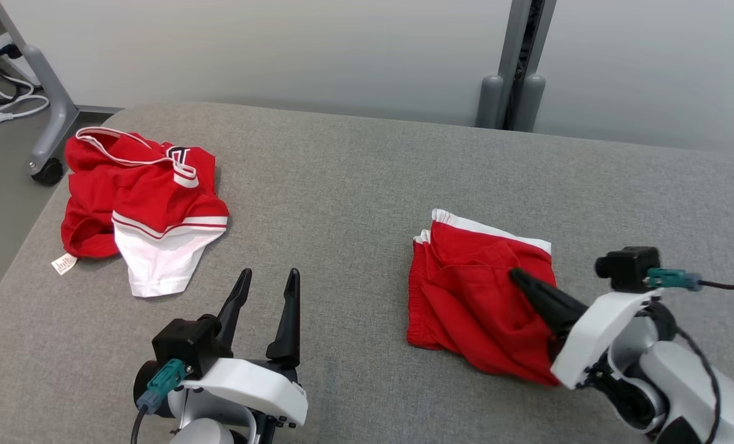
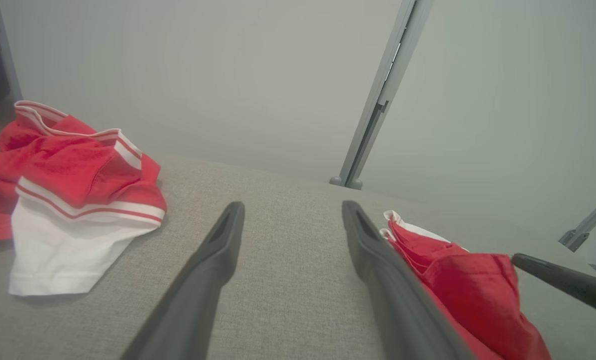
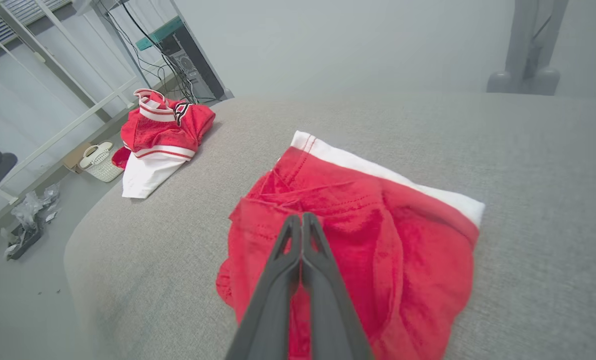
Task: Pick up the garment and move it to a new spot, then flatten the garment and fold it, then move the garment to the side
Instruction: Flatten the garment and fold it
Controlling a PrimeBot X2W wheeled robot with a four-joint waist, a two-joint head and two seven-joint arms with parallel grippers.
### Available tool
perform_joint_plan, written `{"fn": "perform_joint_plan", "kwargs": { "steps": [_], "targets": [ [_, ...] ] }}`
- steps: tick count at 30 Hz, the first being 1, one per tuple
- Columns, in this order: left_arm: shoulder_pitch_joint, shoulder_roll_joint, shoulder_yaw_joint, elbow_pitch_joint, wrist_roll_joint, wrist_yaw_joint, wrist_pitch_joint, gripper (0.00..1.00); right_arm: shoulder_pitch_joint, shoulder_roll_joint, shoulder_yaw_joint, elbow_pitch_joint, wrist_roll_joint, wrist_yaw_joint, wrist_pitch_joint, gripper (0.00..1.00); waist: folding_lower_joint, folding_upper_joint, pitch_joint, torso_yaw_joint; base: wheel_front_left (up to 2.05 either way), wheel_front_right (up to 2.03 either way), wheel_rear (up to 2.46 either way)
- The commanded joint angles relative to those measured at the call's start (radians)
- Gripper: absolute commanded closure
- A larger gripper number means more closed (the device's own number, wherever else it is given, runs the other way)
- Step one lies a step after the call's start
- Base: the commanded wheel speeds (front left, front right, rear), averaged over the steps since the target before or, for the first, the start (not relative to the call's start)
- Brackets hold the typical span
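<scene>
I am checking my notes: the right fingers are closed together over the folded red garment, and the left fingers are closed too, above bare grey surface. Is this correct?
Not quite. The left fingers are open, well apart, as the left wrist view shows. The rest holds: the right fingers are closed together over the folded red garment, the left ones above bare grey surface.
</scene>
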Motion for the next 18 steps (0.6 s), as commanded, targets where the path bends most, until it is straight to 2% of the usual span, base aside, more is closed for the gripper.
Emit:
{"fn": "perform_joint_plan", "kwargs": {
  "steps": [1,9,18],
  "targets": [
    [-0.003,0.005,0.003,-0.003,-0.003,0.005,-0.002,0.00,-0.004,-0.028,-0.031,0.016,0.013,0.000,-0.015,1.00,0.0000,-0.0001,0.007,0.013,0.00,0.00,0.00],
    [-0.006,0.008,0.009,-0.009,-0.004,0.007,-0.006,0.00,0.011,-0.084,-0.121,0.046,0.034,0.000,-0.032,1.00,0.0000,-0.0001,0.027,0.039,0.00,0.00,0.00],
    [-0.032,0.008,0.008,-0.010,0.002,0.000,-0.006,0.00,-0.043,-0.076,-0.084,0.152,0.002,0.000,0.024,1.00,0.0000,-0.0001,0.072,0.074,0.00,0.00,0.00]
  ]
}}
